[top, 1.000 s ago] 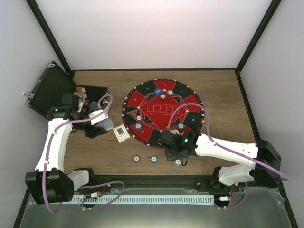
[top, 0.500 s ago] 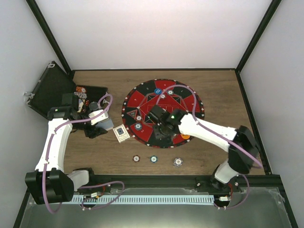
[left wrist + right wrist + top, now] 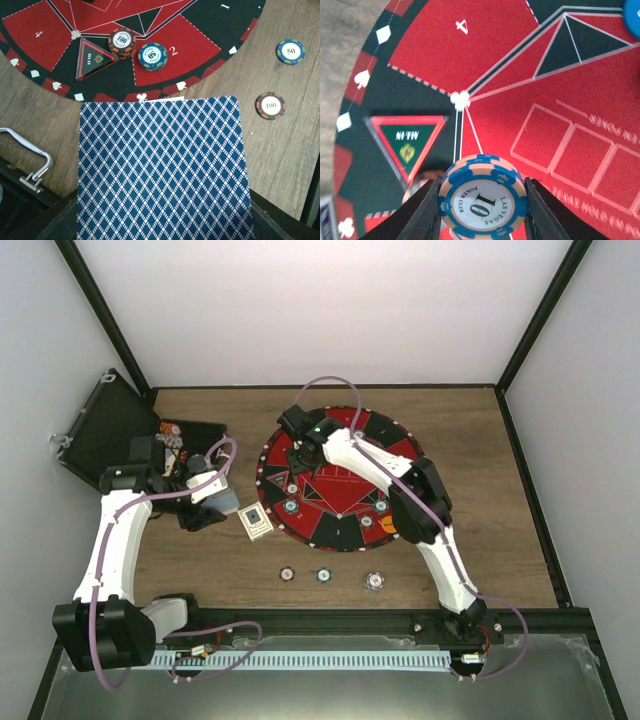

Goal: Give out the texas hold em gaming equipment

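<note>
My left gripper (image 3: 212, 498) hovers beside the mat, shut on blue diamond-backed playing cards (image 3: 162, 165) that fill the lower left wrist view and hide its fingers. One card (image 3: 257, 521) lies on the table by the mat's edge. My right gripper (image 3: 306, 452) reaches over the left part of the round red-and-black mat (image 3: 400, 455), shut on a blue-and-peach "10" poker chip (image 3: 483, 201) held by its edge between its fingers (image 3: 422, 212). Chips on the mat include a brown "100" stack (image 3: 122, 42) and a green-blue chip (image 3: 152, 56). Three chips (image 3: 323, 575) lie in a row on the wood near the front.
An open black hinged case (image 3: 120, 435) stands at the far left, its latch (image 3: 30, 165) close to my left gripper. A green "ALL IN" triangle marker (image 3: 407, 142) lies on the mat below my right gripper. The right arm (image 3: 420, 500) stretches across the mat.
The right arm swung from the mat's front edge, across the mat, to its far left part. The left arm and its cards have not moved.
</note>
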You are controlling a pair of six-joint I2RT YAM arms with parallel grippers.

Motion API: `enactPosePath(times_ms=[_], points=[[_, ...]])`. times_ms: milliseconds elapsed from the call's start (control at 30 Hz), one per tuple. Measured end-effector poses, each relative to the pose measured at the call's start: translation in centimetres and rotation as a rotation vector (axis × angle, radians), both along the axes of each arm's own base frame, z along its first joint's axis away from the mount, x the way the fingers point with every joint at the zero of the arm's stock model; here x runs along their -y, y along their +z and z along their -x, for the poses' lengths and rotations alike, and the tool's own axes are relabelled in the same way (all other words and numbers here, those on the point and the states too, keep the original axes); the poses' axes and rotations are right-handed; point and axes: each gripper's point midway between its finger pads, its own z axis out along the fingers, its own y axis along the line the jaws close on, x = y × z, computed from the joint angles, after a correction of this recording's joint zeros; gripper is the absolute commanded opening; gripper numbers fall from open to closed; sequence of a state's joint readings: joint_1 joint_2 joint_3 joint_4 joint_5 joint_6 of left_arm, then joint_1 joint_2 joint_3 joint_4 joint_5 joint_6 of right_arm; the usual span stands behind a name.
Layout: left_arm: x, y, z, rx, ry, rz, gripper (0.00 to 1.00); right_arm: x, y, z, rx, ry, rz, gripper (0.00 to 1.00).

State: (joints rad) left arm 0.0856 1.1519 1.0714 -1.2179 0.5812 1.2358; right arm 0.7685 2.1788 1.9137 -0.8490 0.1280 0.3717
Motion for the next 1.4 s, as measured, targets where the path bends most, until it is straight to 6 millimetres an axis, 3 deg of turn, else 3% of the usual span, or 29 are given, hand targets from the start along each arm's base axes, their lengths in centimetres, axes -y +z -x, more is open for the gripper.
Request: enactPosePath(times_ms=[200,567,667,767,833,1000,1167,1233,1400], points=[[0.0,0.1,0.2,0.0,-0.001,0.0,0.11,-1.8,-3.8,-2.8,-0.02,0.027,0.033,0.1],[0.0,0.5,0.3,0.0,-0.001,0.0,0.11,-2.4,-7.4,-3.3,-0.087,0.04,0.044,0.11],[0.0,0.5,0.3,-0.001,0.0,0.0,0.11,-2.5,-7.4,-3.3,-0.089,0.042,0.039,0.21],[0.0,0.5,0.3,-0.001,0.0,0.0,0.11,-2.5,-7.4,-3.3,-0.091,0.043,0.037,0.45],[0.0,0.5,0.3,-0.001,0.0,0.0,0.11,-2.5,-7.4,-3.3,-0.091,0.043,0.036,0.55],[0.0,0.5,0.3,0.0,0.0,0.0,0.11,-2.6,-7.4,-3.2,-0.095,0.052,0.031,0.64],[0.0,0.5,0.3,-0.001,0.0,0.0,0.11,-2.3,-6.2,-3.1,-0.088,0.057,0.038,0.66],[0.0,0.5,0.3,-0.001,0.0,0.0,0.11,-2.1,-5.1,-3.0,-0.076,0.054,0.038,0.66],[0.0,0.5,0.3,0.0,0.0,0.0,0.11,-0.7,0.1,-1.9,-0.017,0.048,0.003,0.7]])
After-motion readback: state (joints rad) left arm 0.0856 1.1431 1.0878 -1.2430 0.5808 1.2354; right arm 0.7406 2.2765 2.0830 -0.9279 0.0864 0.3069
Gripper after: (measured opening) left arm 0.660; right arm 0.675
